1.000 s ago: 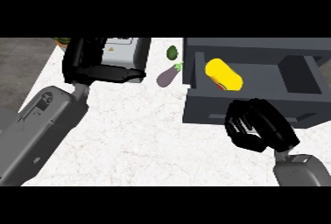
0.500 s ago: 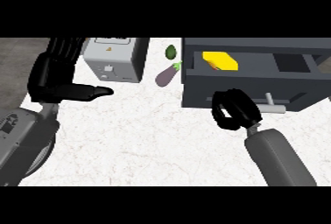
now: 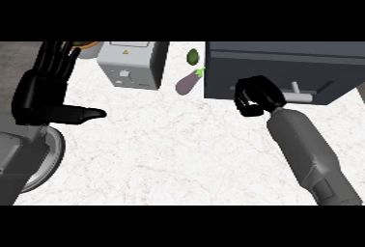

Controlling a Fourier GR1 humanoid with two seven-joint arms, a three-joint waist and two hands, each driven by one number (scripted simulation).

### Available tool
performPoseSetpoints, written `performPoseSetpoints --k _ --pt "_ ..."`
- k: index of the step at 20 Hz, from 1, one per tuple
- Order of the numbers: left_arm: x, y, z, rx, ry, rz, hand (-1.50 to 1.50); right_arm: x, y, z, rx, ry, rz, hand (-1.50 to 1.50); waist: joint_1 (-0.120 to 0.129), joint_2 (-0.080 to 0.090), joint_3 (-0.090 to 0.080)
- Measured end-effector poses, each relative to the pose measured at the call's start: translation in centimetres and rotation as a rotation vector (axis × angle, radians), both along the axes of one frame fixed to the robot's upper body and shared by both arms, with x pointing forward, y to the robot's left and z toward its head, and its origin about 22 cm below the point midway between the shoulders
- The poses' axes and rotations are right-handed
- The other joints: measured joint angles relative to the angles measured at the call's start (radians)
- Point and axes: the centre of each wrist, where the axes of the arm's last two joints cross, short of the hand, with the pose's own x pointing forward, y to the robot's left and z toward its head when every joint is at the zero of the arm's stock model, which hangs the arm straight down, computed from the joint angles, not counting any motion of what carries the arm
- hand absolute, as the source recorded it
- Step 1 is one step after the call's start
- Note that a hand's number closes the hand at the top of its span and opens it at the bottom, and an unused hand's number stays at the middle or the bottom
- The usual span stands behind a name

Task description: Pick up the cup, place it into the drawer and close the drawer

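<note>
Drawer [image 3: 221, 82] front seen flush; closing judged all but done. Cup not visible, presumed shut inside. Right hand [image 3: 257, 96] curled, empty, against front beside handle [image 3: 298, 95]; left hand [image 3: 46, 94] held open, empty

White surface [image 3: 178, 154] here, stone-like with faint grey veining, smooth and only dully shiny. At its far right corner the drawer unit [image 3: 285, 67] looks like matt dark-grey painted metal, and its handle [image 3: 296, 94] is a pale, brushed-looking bar. The grey appliance [image 3: 132, 65] has a satin casing. The eggplant [image 3: 188, 83] has smooth purple skin with a slight gloss. The left robot hand [image 3: 46, 96] and right robot hand [image 3: 258, 96] are matt black plastic, and the right forearm [image 3: 310, 149] is smooth grey.
</note>
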Motion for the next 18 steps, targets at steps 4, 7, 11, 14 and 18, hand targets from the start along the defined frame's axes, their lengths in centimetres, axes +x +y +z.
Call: performPoseSetpoints --k 4,7,11,14,18 --pt "-0.1 0.6 -0.3 -0.005 -0.002 -0.017 -1.5 1.0 -0.4 0.0 0.024 0.062 -0.011 1.5 0.008 0.004 0.002" --pt "-0.1 0.5 -0.9 -0.011 -0.001 -0.035 -1.5 1.3 -0.5 0.0 0.043 0.09 -0.003 1.5 0.008 0.003 -0.002" --pt "0.0 0.2 -0.9 -0.016 -0.002 -0.059 -1.5 1.5 -1.5 0.1 0.072 0.118 0.028 1.5 0.018 0.002 -0.003" --pt "-0.1 -0.2 -1.2 -0.022 -0.001 -0.075 -1.5 1.6 -2.1 0.2 0.089 0.137 0.057 1.5 0.025 0.003 -0.003" --pt "0.0 -0.4 -1.5 -0.027 0.001 -0.093 -1.5 1.5 -2.7 0.2 0.139 0.132 0.082 1.5 0.031 0.009 -0.001"
